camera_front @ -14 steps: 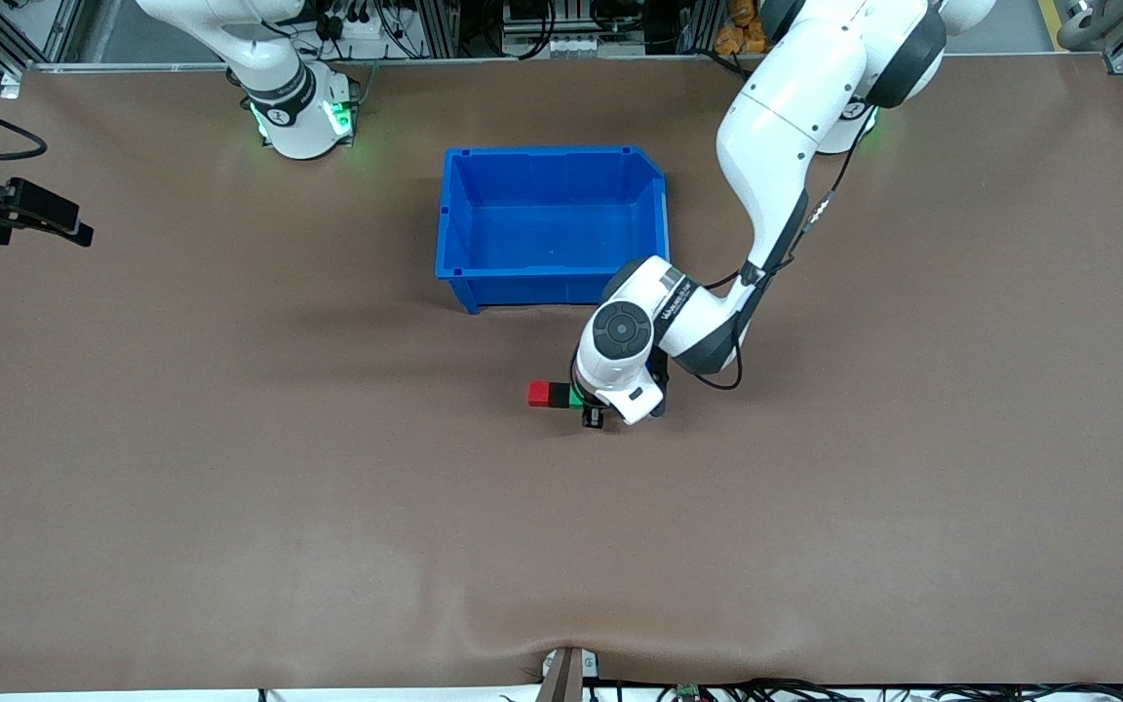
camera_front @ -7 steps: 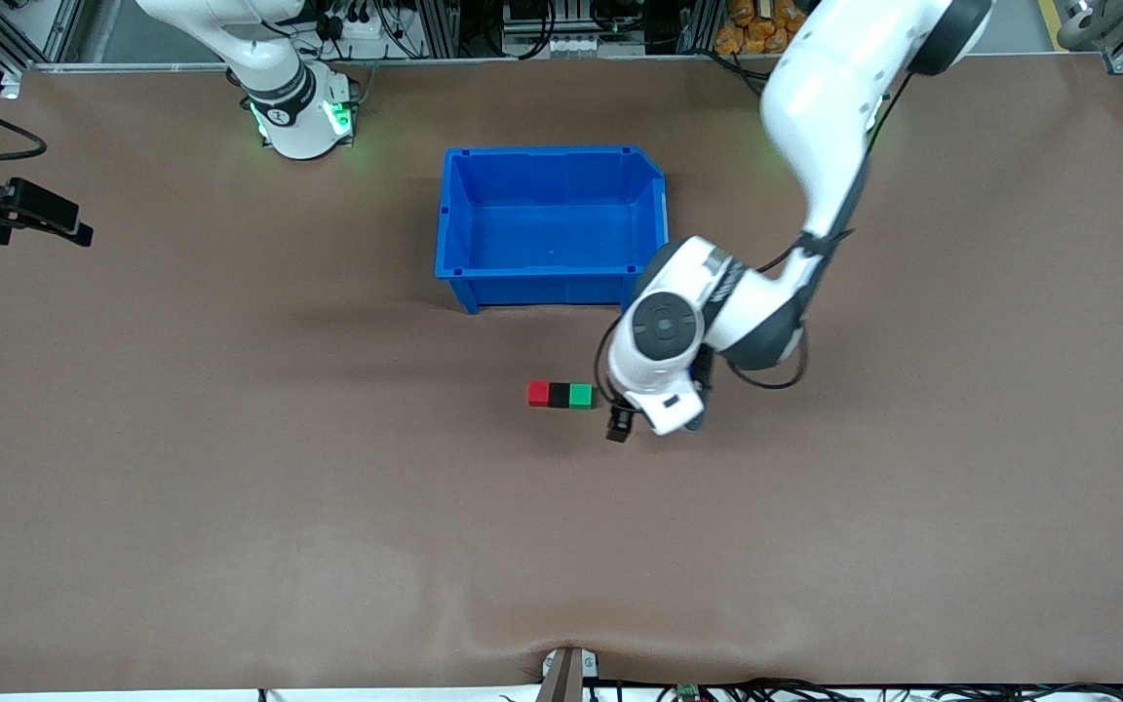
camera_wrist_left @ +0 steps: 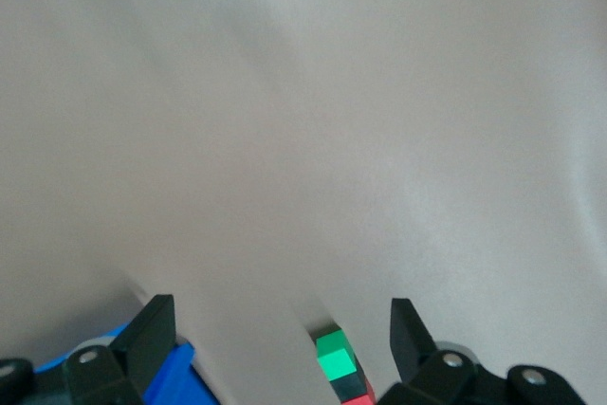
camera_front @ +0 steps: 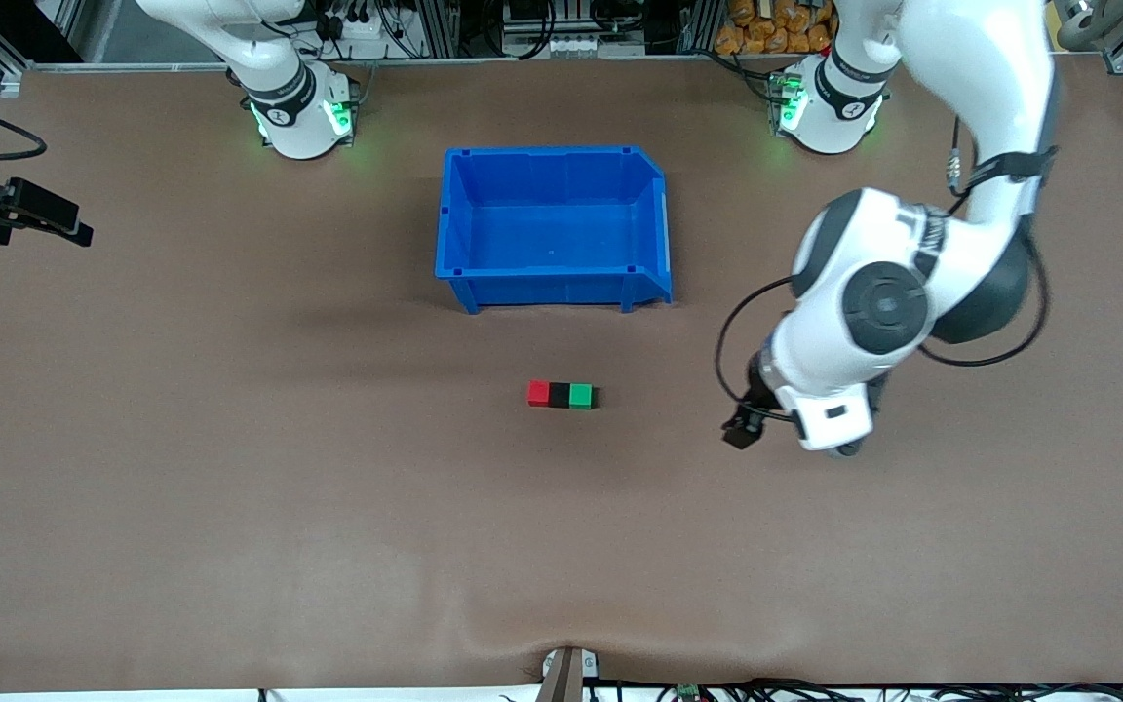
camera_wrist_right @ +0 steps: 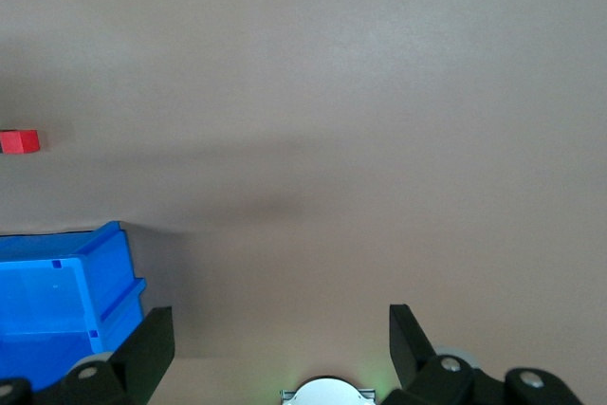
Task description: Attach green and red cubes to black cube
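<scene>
The red cube (camera_front: 538,393), black cube (camera_front: 559,394) and green cube (camera_front: 581,395) lay touching in a row running between the arms' ends, nearer the camera than the blue bin (camera_front: 552,283). The left gripper (camera_wrist_left: 280,329) hung spread over bare table; the right gripper (camera_wrist_right: 280,329), waiting, was spread too.

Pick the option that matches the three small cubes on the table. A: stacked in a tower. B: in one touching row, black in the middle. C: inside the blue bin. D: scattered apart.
B: the small bright red cube, matte black cube and bright green cube lie touching in one row on the brown table, black between them.

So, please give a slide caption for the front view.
Red cube, black cube, green cube joined in row; left claw hovers aside.
</scene>
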Controlling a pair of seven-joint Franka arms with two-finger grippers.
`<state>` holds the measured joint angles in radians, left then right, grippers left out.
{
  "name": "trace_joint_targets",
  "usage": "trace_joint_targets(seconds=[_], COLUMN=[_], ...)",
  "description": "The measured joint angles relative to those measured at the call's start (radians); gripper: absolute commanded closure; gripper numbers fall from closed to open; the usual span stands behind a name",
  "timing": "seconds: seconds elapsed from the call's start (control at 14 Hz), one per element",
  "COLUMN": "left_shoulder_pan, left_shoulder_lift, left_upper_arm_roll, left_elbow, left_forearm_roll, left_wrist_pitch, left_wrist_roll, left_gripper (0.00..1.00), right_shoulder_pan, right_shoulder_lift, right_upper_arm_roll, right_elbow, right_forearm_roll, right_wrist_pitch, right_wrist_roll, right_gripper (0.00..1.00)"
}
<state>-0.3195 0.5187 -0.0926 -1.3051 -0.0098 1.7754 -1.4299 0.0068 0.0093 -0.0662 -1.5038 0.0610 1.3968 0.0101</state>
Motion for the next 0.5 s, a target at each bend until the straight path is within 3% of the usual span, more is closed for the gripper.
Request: trace_joint_targets(seconds=[0.5], left_shoulder_pan=[0.182], left_shoulder_lift=[-0.125], left_upper_arm_roll=[0.002], left_elbow=[-0.001], left_forearm_roll=[0.001], left_wrist_pitch=[-0.169], left_wrist_roll=[0.56], left_gripper=[0.0], right_shoulder_pan=[0.001], right_shoulder_lift=[0.006], right_upper_arm_roll=[0.002], right_elbow=[0.0], right_forearm_roll=[0.0], right_wrist_pitch=[0.001], right_wrist_roll=[0.0], right_gripper=[0.0])
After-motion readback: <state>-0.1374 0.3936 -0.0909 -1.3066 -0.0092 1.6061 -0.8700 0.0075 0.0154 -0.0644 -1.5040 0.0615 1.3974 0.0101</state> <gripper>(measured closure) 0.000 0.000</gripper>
